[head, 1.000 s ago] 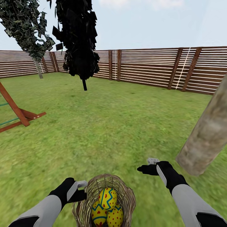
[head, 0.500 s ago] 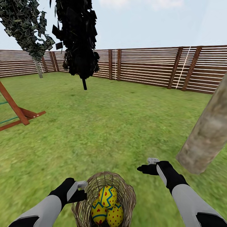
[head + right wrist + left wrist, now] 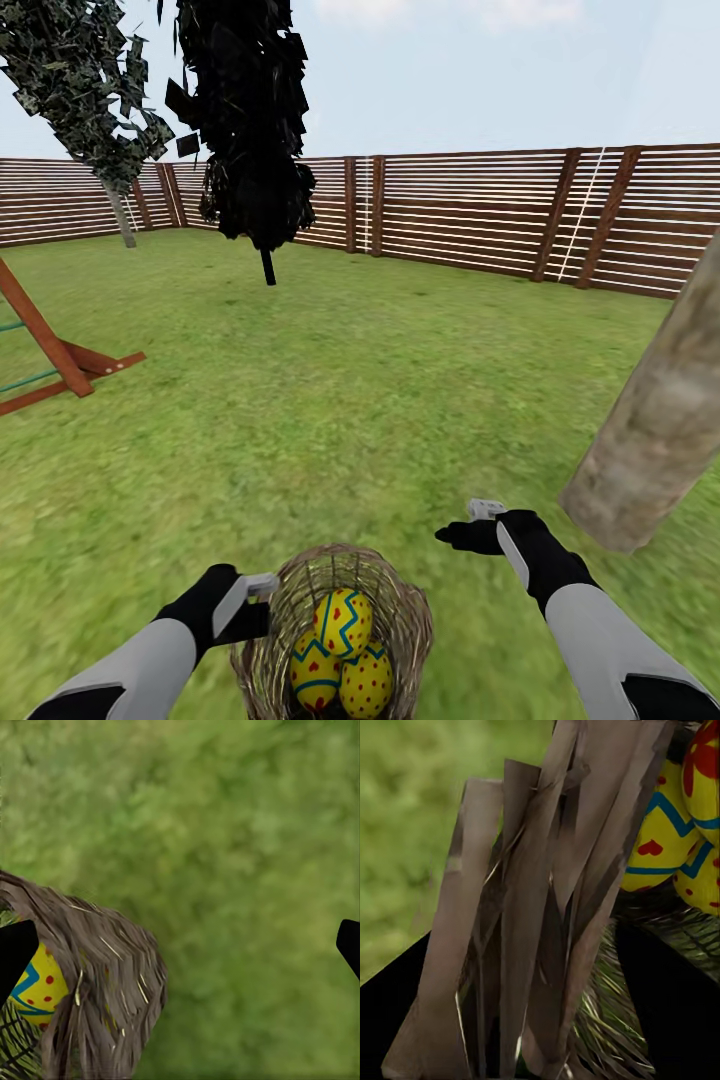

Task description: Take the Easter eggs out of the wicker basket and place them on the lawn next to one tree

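Gripping the wicker basket (image 3: 335,640) rim with the left gripper (image 3: 258,600), three Easter eggs (image 3: 340,650) lying inside; right gripper (image 3: 478,524) hanging spread, empty (tree (image 3: 660,420) near); needing lowering beside trunk

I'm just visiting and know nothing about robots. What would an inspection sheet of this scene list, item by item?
Surface: lawn, mottled green grass, flat.
Job's things: wicker basket is held above the grass in front of the robot; three Easter eggs are all inside it. Thick pale tree trunk rises to the right, close by.
Clutter: nothing seen.
End effectors: left end effector sits at the basket's rim, with wicker between its fingers in the left wrist view; it is clamped on the rim. Right end effector is over bare grass, open, holding nothing.
Cables: nothing seen.
Surroundings: slatted wooden fence, black-foliaged tree, red wooden frame, pale sky.
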